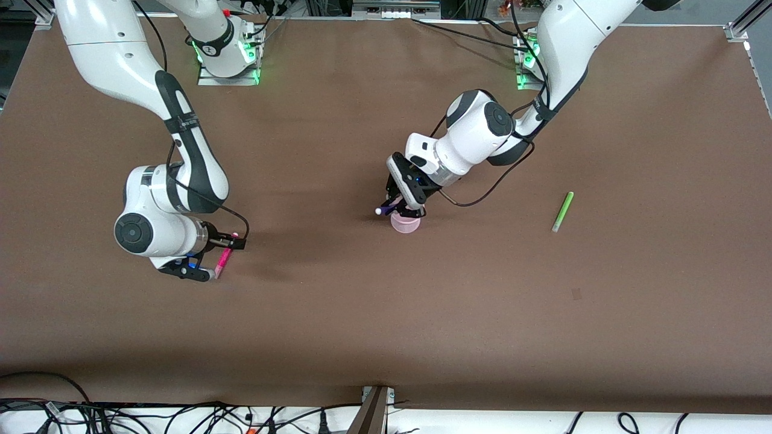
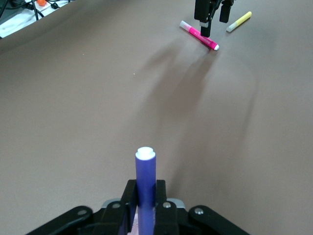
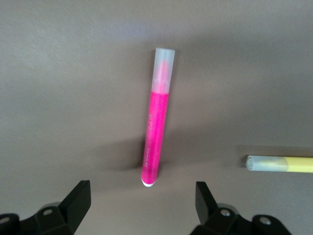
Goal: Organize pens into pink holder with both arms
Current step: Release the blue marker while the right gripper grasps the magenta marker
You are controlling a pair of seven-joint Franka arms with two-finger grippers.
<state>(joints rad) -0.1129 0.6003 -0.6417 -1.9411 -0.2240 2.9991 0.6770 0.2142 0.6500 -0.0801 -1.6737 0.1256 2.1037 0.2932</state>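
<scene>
In the front view the left gripper point(image 1: 403, 208) sits near the frame's centre, directly over the pink holder point(image 1: 404, 223). Its fingers are clamped on the blue pen point(image 1: 386, 209), whose pale cap pokes out toward the right arm's end of the table. In the left wrist view the blue pen point(image 2: 145, 183) stands up at bottom centre between the black fingers point(image 2: 129, 196), squeezed from both sides.

The right gripper point(image 1: 217, 257) is at the lower left of the front view, low over the pink pen point(image 1: 224, 260), which lies flat on the table point(image 1: 386, 313). In the right wrist view the two fingertips point(image 3: 78, 198) show at the bottom corners, spread wide apart, and the pink pen point(image 3: 157, 139) lies in the middle of the frame, its butt end reaching toward the gap between them without touching either. The yellow pen point(image 3: 281, 164) lies at the right edge of that frame, beside the pink one and crosswise to it.

In the left wrist view, upper right, the pink pen point(image 2: 199, 35) and yellow pen point(image 2: 238, 21) lie near each other under the right gripper point(image 2: 213, 22).

The green pen point(image 1: 562, 211) lies alone at the right of the front view, toward the left arm's end of the table, well apart from the holder.
</scene>
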